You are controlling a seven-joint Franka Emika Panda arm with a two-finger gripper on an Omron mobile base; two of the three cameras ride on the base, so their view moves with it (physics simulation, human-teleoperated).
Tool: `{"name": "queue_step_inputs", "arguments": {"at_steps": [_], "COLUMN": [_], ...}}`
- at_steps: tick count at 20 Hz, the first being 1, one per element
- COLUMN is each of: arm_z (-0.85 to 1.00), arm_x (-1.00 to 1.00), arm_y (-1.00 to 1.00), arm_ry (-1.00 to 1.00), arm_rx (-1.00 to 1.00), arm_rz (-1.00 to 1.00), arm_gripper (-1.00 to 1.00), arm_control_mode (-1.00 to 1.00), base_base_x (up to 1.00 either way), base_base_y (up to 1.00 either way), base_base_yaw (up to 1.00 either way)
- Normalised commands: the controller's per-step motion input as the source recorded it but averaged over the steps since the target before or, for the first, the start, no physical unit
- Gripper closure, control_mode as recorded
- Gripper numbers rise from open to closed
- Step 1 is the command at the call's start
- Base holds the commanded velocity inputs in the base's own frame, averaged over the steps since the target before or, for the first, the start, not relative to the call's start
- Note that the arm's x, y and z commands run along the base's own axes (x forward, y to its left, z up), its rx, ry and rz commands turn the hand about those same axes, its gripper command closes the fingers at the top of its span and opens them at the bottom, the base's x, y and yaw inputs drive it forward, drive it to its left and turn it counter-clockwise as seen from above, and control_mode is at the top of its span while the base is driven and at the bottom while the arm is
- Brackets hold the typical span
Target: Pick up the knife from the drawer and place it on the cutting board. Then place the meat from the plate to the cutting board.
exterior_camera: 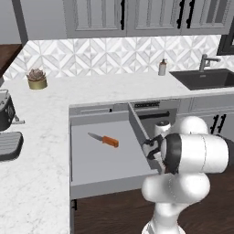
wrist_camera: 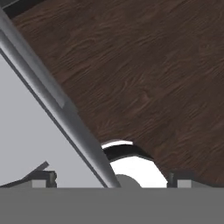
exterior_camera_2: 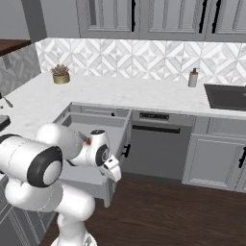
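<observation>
The drawer [exterior_camera: 100, 162] stands pulled out from under the white counter, its flat grey inside showing. The knife [exterior_camera: 104, 139] lies in it near the middle, orange-brown handle to the right, grey blade pointing back left. My gripper [exterior_camera: 153, 151] hangs at the drawer's right front corner, to the right of the knife and apart from it. In the hand view the drawer's side wall [wrist_camera: 52, 92] runs diagonally between my fingertips [wrist_camera: 43, 178], which stand wide apart and hold nothing. The gripper [wrist_camera: 113, 180] is open. The cutting board, plate and meat are out of view.
A potted plant [exterior_camera: 37, 79] and a soap bottle [exterior_camera: 162, 67] stand at the back of the counter, next to a dark sink [exterior_camera: 205, 78] with a faucet. Dark appliances [exterior_camera: 5, 112] sit at the left. Dark wooden floor [exterior_camera_2: 173, 211] lies before the cabinets.
</observation>
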Motion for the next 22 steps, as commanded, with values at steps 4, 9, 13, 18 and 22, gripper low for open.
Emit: {"name": "queue_step_inputs", "arguments": {"at_steps": [4,9,13,18,22], "arm_z": [1.00,1.00,1.00,0.86,0.45], "arm_x": [0.00,0.26,0.65,0.92,1.00], "arm_y": [-0.25,0.14,0.20,0.13,0.27], "arm_ry": [-0.11,-0.14,0.00,0.06,0.09], "arm_rx": [0.06,0.08,0.07,0.07,0.06], "arm_rz": [0.00,0.22,0.38,0.44,0.46], "arm_gripper": [-1.00,-1.00,-1.00,-1.00,-1.00], "arm_control_mode": [-1.00,-1.00,-1.00,-1.00,-1.00], "base_base_x": [0.00,0.00,0.00,0.00,0.00], "base_base_y": [0.00,0.00,0.00,0.00,0.00], "base_base_yaw": [0.00,0.00,0.00,0.00,0.00]}}
